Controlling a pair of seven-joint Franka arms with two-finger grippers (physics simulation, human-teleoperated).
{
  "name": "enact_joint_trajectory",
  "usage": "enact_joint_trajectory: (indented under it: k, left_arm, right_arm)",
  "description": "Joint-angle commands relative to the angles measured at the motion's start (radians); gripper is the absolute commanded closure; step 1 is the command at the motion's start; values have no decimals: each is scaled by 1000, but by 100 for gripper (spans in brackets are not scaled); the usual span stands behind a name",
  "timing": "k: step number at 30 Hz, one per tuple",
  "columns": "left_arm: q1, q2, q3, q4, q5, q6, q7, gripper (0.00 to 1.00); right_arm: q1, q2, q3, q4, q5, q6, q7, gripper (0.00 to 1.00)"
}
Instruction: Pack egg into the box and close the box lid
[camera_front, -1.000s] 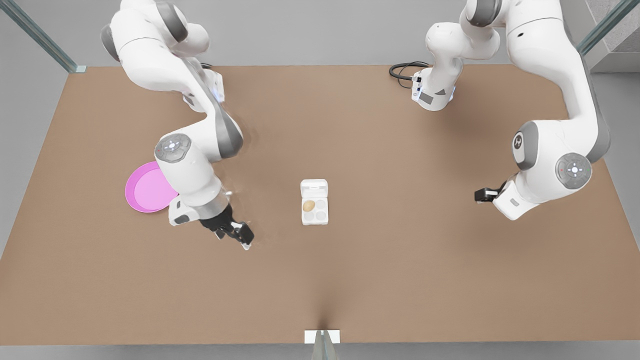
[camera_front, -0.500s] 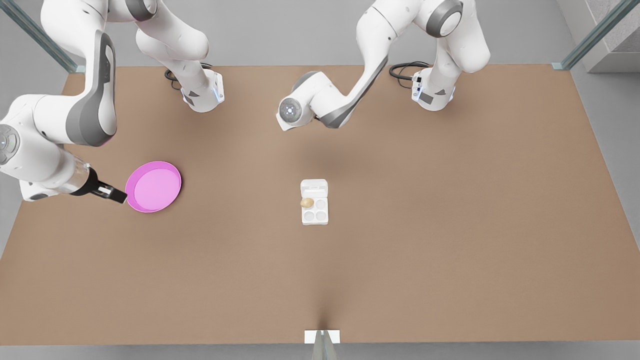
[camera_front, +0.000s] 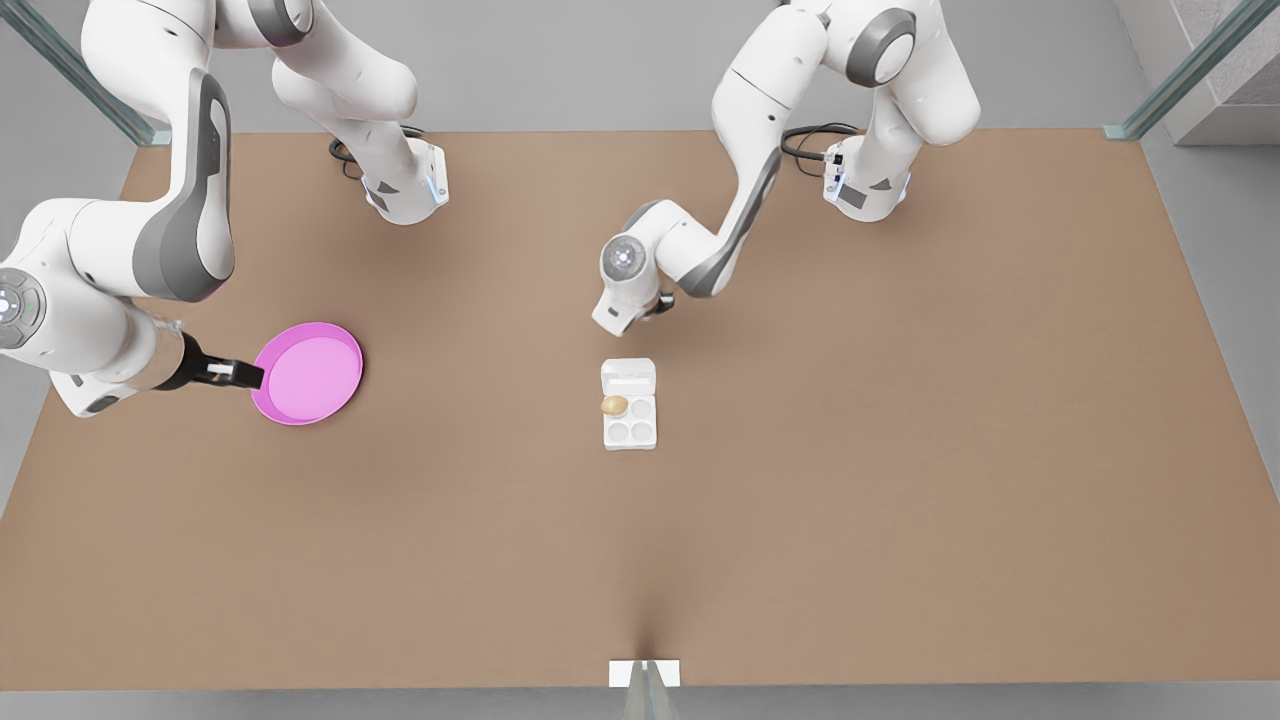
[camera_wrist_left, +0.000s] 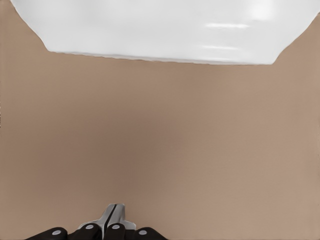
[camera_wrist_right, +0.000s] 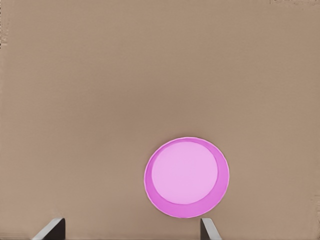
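**Egg at the carton's edge, lid lying open**

In the front view the box (camera_front: 630, 422) is seen at mid-tabletop (camera_front: 900, 500), and its box lid (camera_front: 628, 378) is laid open and flat on the far side of the cups. The egg (camera_front: 614, 405) is found at the cup nearest the hinge on the front view's left, and it is seen to overlap the tray's rim there; whether it is fully seated cannot be told.

The left arm (camera_front: 700, 250) is stretched out from its base at the far edge, and its wrist is held above the tabletop just beyond the open lid, apart from it. The fingers themselves are not made out in the front view. They are given by the left wrist view: the left gripper (camera_wrist_left: 114, 219) is shown with jaws pressed together, nothing between them, over bare brown tabletop, while a white curved surface (camera_wrist_left: 160, 30) is seen beyond; what it is cannot be told.

The right gripper (camera_front: 238, 374) is placed at the front view's left, just beside the rim of the pink plate (camera_front: 310, 373), well apart from the box. From the right wrist view, the right gripper (camera_wrist_right: 131, 224) is shown with jaws spread wide and empty, and the pink plate (camera_wrist_right: 186, 177) is seen ahead of them.
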Motion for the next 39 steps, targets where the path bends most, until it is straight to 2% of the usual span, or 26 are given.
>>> enact_joint_trajectory:
  k: [1, 11, 17, 24, 30, 31, 32, 33, 34, 35, 36, 37, 38, 39]
  left_arm:
    - [6, -1, 3, 12, 36, 103, -271, 79]
    - [80, 10, 33, 76, 38, 119, -267, 79]
    - [89, 79, 32, 185, 35, 119, -279, 79]
    - [156, 93, 32, 206, 41, 119, -259, 79]
    - [158, 99, 32, 205, 47, 125, -253, 79]
    - [227, 82, 35, 269, 35, 47, -235, 79]
    - [391, 80, 32, 510, 36, -356, -206, 79]
    - [635, 77, 27, 670, -1, -659, 84, 79]
    - [790, 74, 67, 705, 4, -814, 490, 79]
    - [922, 74, 115, 757, 6, -865, 773, 66]
    - [949, 76, 138, 757, 44, -855, 923, 0]
    - [937, 59, 138, 757, 130, -874, 999, 0]
    - [919, -48, 129, 750, 191, -912, 1006, 0]
    - [979, -205, -67, 651, 301, -908, 994, 0]
  right_arm:
    - [-1, -1, 0, 0, 0, -6, -185, 0]
    - [0, 0, 0, 0, -1, -6, -185, 0]
    - [2, 0, 0, 2, -1, -6, -185, 0]
    - [0, 0, 0, 0, -1, -4, -185, 0]
    - [2, 3, 0, 2, -3, -4, -185, 0]
    - [2, 5, 0, 2, -3, -4, -185, 0]
    - [5, 3, 0, 2, -3, -4, -185, 0]
    - [5, 5, 0, 2, -1, -4, -185, 0]
    - [8, 3, 2, 0, 2, -7, -188, 0]
    - [3, 3, 2, 2, -1, -7, -188, 0]
    - [6, 3, 2, 2, -1, -6, -187, 0]
    - [12, 3, 2, 8, 0, -7, -187, 0]
    - [12, 3, 3, 8, 2, -6, -185, 0]
    - [14, 3, 3, 10, 0, -6, -184, 0]
